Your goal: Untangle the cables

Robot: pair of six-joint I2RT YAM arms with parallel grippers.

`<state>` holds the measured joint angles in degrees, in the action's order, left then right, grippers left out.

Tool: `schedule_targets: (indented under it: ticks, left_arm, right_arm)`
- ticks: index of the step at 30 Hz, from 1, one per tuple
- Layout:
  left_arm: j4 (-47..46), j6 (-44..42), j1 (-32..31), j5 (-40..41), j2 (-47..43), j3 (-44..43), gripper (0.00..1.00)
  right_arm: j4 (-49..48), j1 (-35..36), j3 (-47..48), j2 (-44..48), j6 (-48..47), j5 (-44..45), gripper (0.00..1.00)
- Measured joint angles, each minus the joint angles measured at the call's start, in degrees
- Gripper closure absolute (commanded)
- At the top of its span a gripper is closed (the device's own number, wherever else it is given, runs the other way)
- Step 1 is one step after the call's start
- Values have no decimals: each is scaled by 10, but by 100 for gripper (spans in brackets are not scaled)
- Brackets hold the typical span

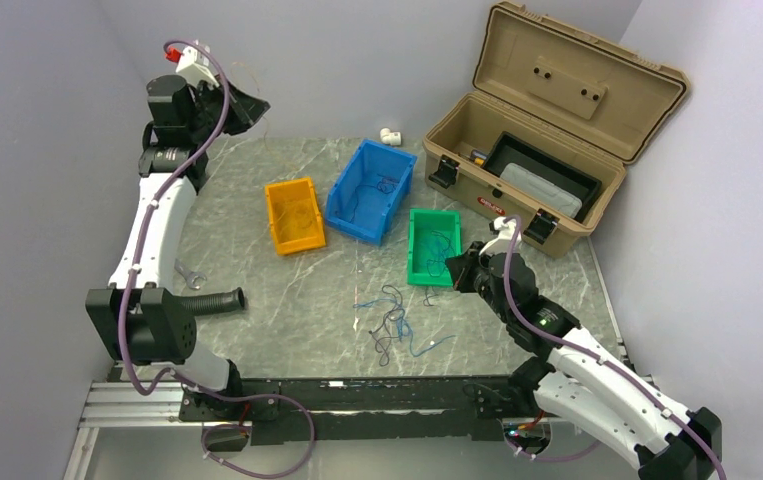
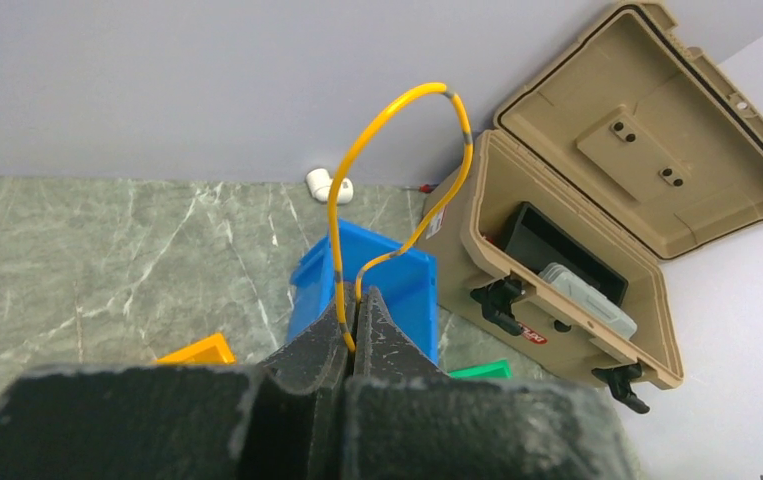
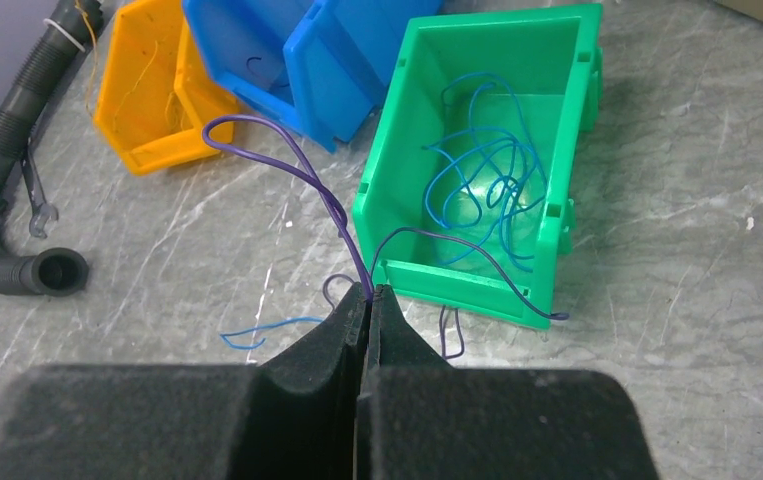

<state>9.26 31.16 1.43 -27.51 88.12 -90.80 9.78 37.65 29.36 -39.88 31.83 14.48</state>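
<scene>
While my left pincer [image 2: 355, 318] hung high over the far-left part of the table [image 1: 287, 290], its jaws were pressed together on a yellow wire [image 2: 397, 110]. That wire rose from the tips in a tall loop and came back down into the same pinch. Grey bands marked it near the top and at the jaws. Below it lay the blue bin [image 2: 397, 275], with the open tan case [image 2: 577, 200] to its right.

Noted my right pincer [image 3: 369, 300] low, just in front of the green bin [image 3: 457, 285], jaws closed with no gap on a purple wire [image 3: 277, 150]. One run arched up and left from the tips. The other ran right over the bin's near wall and ended by its right corner. Inside that bin coiled blue wires [image 3: 502, 185].

On the table, the loose cables [image 1: 394, 320], dark and blue, lay bunched near the middle of the near side, just left of the right pincer. Left of the blue bin stood the orange bin [image 1: 294, 215]. Beside my left arm lay the black hose [image 1: 212, 300].
</scene>
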Motion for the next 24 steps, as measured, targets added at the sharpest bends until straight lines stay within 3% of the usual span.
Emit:
schedule_targets:
  ticks: [11,18,24]
  left_arm:
    - [4,-1,-9,7,37,-119,100]
    - [9,-10,-23,24,38,-122,100]
    - [1,-37,-40,56,38,-62,100]
  right_arm:
    - [0,0,7,3,-3,0,100]
    - [0,0,7,11,-3,0,100]
    - [1,0,7,20,-3,0,100]
